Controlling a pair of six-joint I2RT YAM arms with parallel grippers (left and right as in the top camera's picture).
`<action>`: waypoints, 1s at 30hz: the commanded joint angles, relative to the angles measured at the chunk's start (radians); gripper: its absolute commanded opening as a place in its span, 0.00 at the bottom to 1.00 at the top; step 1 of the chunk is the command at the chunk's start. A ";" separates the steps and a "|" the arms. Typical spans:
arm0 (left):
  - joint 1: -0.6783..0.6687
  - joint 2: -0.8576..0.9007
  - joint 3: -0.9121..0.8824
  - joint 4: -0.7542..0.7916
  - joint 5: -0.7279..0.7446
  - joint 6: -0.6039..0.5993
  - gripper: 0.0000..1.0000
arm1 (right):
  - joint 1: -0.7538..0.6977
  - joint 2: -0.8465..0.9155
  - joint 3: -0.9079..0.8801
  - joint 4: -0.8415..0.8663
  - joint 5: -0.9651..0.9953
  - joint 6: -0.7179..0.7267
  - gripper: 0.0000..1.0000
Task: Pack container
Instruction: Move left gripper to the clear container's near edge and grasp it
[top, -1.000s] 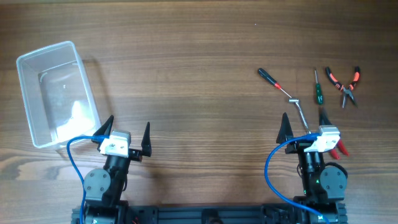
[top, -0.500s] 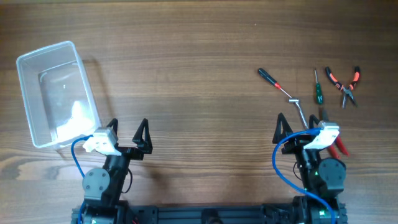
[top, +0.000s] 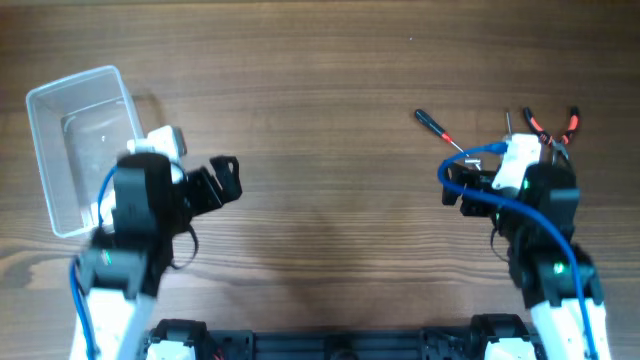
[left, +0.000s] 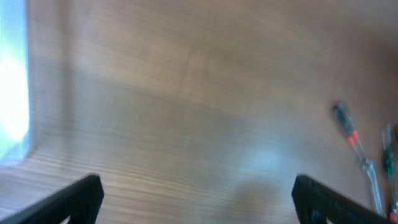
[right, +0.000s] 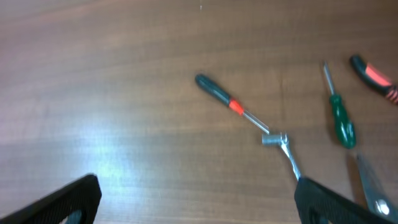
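The container (top: 78, 140) is a clear plastic tub standing empty at the far left; its bright edge shows in the left wrist view (left: 12, 81). My left gripper (top: 222, 182) is open and empty just right of the tub, above bare wood (left: 199, 202). My right gripper (top: 460, 188) is open and empty (right: 205, 202) over the tools. A black-and-red screwdriver (top: 432, 125) (right: 227, 102), a silver bent wrench (right: 283, 149) and a green screwdriver (right: 341, 121) lie ahead of it. The red-handled pliers (top: 560, 125) lie at the far right.
The right arm covers the wrench and most of the green screwdriver in the overhead view. Another metal tool tip (right: 370, 186) lies by the right finger. The black-and-red screwdriver also shows far right in the left wrist view (left: 348, 127).
Both arms have reached forward. The left gripper now sits beside the tub; the right arm now hangs over the tools. Both stay open.
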 joint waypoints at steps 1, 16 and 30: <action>0.004 0.174 0.325 -0.254 0.022 0.124 1.00 | 0.003 0.123 0.154 -0.126 -0.006 -0.079 1.00; 0.315 0.234 0.438 -0.496 -0.195 -0.480 0.99 | 0.003 0.329 0.338 -0.329 -0.022 -0.079 1.00; 0.728 0.476 0.395 -0.492 -0.073 -0.592 1.00 | 0.003 0.429 0.369 -0.359 -0.069 -0.078 1.00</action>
